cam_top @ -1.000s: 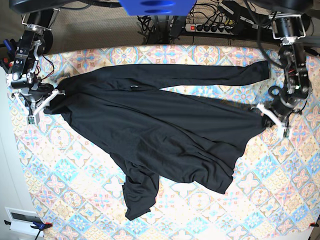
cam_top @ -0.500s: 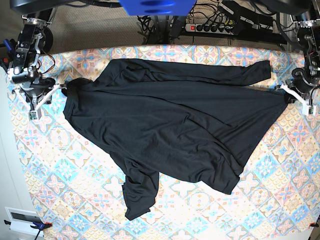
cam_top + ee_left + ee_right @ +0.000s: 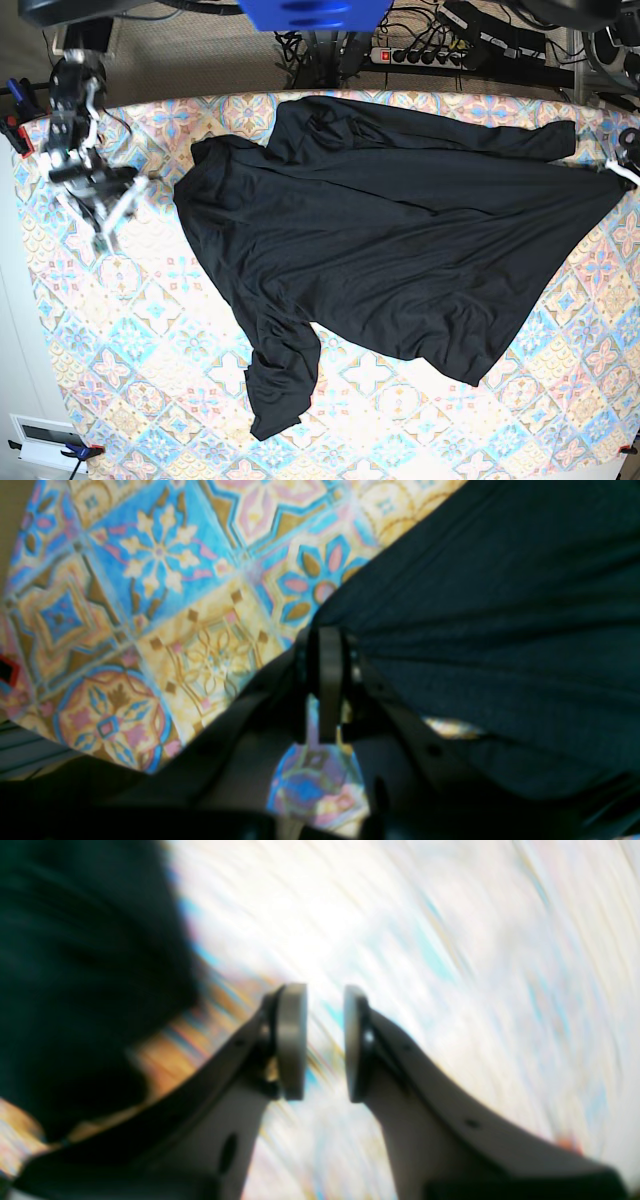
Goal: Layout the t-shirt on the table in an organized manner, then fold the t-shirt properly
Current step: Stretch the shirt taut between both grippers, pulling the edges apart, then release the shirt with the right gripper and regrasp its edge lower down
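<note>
The black t-shirt (image 3: 400,240) lies spread across the table (image 3: 130,330), one long sleeve (image 3: 280,385) trailing toward the front edge. At the base view's far right edge my left gripper (image 3: 622,168) is shut on the shirt's corner. The left wrist view shows its jaws (image 3: 327,647) pinched on the dark fabric (image 3: 500,605) above the patterned cloth (image 3: 150,580). My right gripper (image 3: 112,215) hovers at the base view's left, apart from the shirt. In the blurred right wrist view it (image 3: 325,1040) stands open with nothing between its pads, the black fabric (image 3: 75,965) off to the left.
A power strip (image 3: 420,55) and cables run behind the table's back edge. A blue part (image 3: 310,12) hangs at the top centre. A white box (image 3: 40,440) sits off the table's front left corner.
My right gripper opened and let go of the shirt's edge. The left gripper pulled its corner toward the base view's right, dragging most of the shirt that way and stretching it wider.
</note>
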`<state>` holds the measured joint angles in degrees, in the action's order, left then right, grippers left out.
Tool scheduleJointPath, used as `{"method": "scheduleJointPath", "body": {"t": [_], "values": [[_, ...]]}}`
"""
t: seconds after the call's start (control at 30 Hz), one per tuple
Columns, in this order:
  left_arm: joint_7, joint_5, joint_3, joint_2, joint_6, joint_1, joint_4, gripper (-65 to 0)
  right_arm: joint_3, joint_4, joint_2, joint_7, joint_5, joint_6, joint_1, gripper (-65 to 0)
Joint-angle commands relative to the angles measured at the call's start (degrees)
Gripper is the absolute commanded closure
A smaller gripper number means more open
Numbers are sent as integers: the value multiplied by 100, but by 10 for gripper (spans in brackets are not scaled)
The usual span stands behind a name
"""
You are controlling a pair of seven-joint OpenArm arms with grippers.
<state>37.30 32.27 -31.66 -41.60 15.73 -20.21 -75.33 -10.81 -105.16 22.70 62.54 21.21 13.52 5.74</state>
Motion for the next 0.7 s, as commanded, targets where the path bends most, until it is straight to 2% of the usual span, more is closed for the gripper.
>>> {"method": "scheduleJointPath", "body": {"t": [0.0,0.17,0.33,0.6,0.67], "values": [[-139,-76,-82,-178,-47,21,-5,0,206,-55,99,-149,2,6,-226,-154],[-156,-163,-91,-178,-56,109,355,0,1032,552,99,-351,-7,6,-1053,-189],[-156,-234,-100,-178,-65,170,443,0,1358,1642,99,-580,2,6,-1703,-190],[-156,-234,-100,-152,-65,188,443,0,1463,1958,99,-597,19,15,-1774,-198],[-156,-234,-100,-152,-65,188,443,0,1718,1958,99,-597,28,15,-1783,-227]]}}
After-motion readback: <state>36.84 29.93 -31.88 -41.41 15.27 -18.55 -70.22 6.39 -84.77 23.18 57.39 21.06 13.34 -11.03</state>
